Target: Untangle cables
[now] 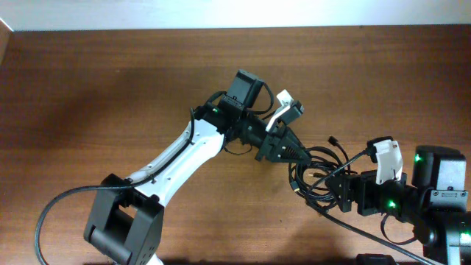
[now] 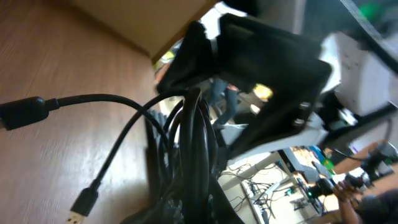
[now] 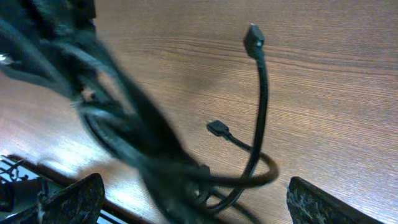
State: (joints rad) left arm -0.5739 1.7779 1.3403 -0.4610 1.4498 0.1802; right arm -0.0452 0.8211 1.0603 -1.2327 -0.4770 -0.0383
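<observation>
1. From overhead, the cables (image 1: 316,177) are a loose black tangle held above the brown table (image 1: 110,81), at about 4 o'clock from its middle. The left jaws meet the tangle at its 10 o'clock edge and the right jaws at its 4 o'clock edge.
2. The left wrist view shows the grip. The left jaws are pinched tight on a bunch of strands, which run toward 6 o'clock in that picture.
3. That view shows a flat plug (image 2: 78,211) with a gold tip at 7 o'clock. It also shows a thicker black connector (image 2: 22,112) at 9 o'clock, above the wood.
4. Only the right wrist view shows the right jaws standing wide, with fingertips (image 3: 68,202) at 7 and 5 o'clock. Blurred cables pass between them; whether they touch cannot be told.
5. The right wrist view also shows two small black plug ends, one (image 3: 254,38) at 1 o'clock and one (image 3: 217,128) near the middle.
6. Small green lights (image 1: 390,204) on the arms show overhead and in the left wrist view.
</observation>
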